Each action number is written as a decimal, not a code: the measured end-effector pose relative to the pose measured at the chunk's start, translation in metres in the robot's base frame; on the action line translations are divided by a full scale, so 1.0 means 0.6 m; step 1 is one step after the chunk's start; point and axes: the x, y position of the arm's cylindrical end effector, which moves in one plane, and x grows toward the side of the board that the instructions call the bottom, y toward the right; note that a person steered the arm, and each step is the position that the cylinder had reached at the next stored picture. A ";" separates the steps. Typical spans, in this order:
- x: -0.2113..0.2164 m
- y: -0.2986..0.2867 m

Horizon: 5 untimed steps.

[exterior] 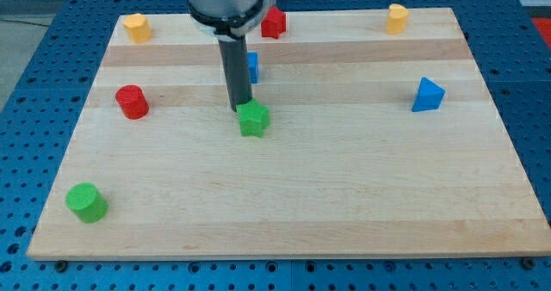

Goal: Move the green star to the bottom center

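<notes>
our tip (242, 108), a bare rod with nothing to clamp, touches the green star (253, 119) top edge; light, rigid, should slide easily, may spin off-centre.

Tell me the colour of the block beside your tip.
Green: the green star touches my tip, shown in the camera view.

Block count on wooden board (344, 205): 8 total.
Green: 2 — 1 green star (253, 119), 1 green cylinder (86, 202).
Red: 2 — 1 red cylinder (132, 102), 1 red block (275, 22), shape unclear.
Yellow: 2 — 1 yellow block (136, 27), 1 yellow block (397, 19).
Blue: 2 — 1 blue triangular block (428, 95), 1 blue block (253, 67), partly hidden behind rod.
Rods: 1.
</notes>
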 end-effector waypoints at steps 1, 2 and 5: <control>0.006 0.036; 0.006 0.056; 0.113 0.027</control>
